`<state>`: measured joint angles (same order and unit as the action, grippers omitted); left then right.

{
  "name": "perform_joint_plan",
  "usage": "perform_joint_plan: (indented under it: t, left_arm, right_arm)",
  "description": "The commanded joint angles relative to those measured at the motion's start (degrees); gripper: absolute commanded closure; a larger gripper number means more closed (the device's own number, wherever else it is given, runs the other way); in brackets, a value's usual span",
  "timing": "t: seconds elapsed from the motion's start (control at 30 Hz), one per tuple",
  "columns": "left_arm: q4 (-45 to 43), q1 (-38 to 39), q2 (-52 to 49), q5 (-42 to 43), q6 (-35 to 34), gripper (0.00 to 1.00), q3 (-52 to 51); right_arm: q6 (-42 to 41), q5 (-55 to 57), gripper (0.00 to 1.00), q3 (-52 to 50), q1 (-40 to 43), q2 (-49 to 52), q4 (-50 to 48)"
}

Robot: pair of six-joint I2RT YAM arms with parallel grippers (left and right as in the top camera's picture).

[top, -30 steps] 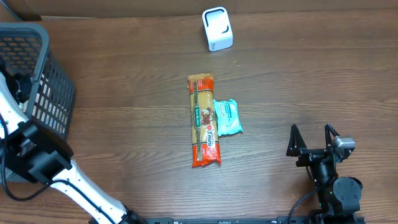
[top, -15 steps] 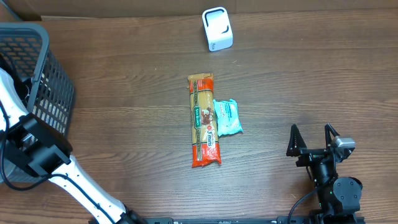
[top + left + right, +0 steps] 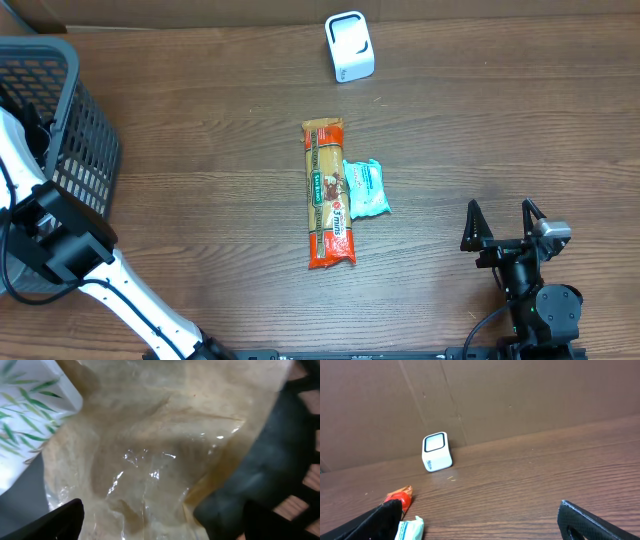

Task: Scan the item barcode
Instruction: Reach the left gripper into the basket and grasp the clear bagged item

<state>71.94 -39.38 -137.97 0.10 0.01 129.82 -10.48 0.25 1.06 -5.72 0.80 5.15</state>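
Note:
My left gripper [image 3: 162, 510] is open inside the black mesh basket [image 3: 75, 150], its jaws spread over a clear crinkled bag [image 3: 150, 455] of pale brown contents without gripping it. A white pack with green leaves [image 3: 25, 415] lies beside the bag. The white barcode scanner [image 3: 349, 46] stands at the table's far edge and also shows as the scanner [image 3: 436, 451] in the right wrist view. My right gripper [image 3: 499, 212] rests open and empty near the front right.
An orange pasta pack [image 3: 328, 195] lies lengthwise mid-table with a teal packet [image 3: 365, 188] against its right side. The basket's wall [image 3: 305, 480] is close on the left gripper's right. A brown cardboard wall [image 3: 520, 395] backs the table.
My left arm has shifted slightly at the basket. The right arm and the items on the table have not moved.

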Motion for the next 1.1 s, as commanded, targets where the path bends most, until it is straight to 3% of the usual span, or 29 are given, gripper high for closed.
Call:
perform_joint_plan:
  t: [0.0, 0.27, 0.33, 0.37, 0.5, 0.57, 0.83, 1.07]
  left_arm:
    - [-1.25, -0.07, -1.11, -0.61, 1.29, 0.08, -3.85]
    - [-4.42, 0.04, -1.11, -0.74, 1.31, 0.09, -8.55]
    - [-4.55, -0.04, -1.11, -0.76, 1.36, 0.17, -8.63]
    - [-4.72, -0.04, -1.11, -0.72, 1.42, 0.24, -8.63]
    - [-4.68, -0.04, -1.11, -0.68, 1.53, 0.75, -8.63]
    - [-4.5, -0.02, -1.11, -0.7, 1.51, 0.96, -8.63]
    - [-1.36, -0.02, -0.98, -0.7, 1.46, 0.96, -7.23]
    - [7.34, 0.07, -0.98, -0.68, -0.13, 0.96, 4.15]
  right_arm:
    - [-0.02, 0.11, 0.0, -0.61, -0.33, -0.63, -0.33]
    - [-0.02, 0.11, 0.0, -0.61, -0.33, -0.63, -0.35]
    - [-0.04, 0.11, 0.0, -0.61, -0.33, -0.63, -0.35]
    - [-0.02, 0.11, 0.0, -0.61, -0.33, -0.63, -0.35]
    - [-0.02, 0.11, 0.0, -0.61, -0.33, -0.63, -0.33]
    - [-0.04, 0.11, 0.0, -0.61, -0.33, -0.63, -0.33]
    - [-0.02, 0.11, 0.0, -0.61, -0.33, -0.63, -0.35]
    - [-0.02, 0.11, 0.0, -0.61, -0.33, -0.63, -0.33]
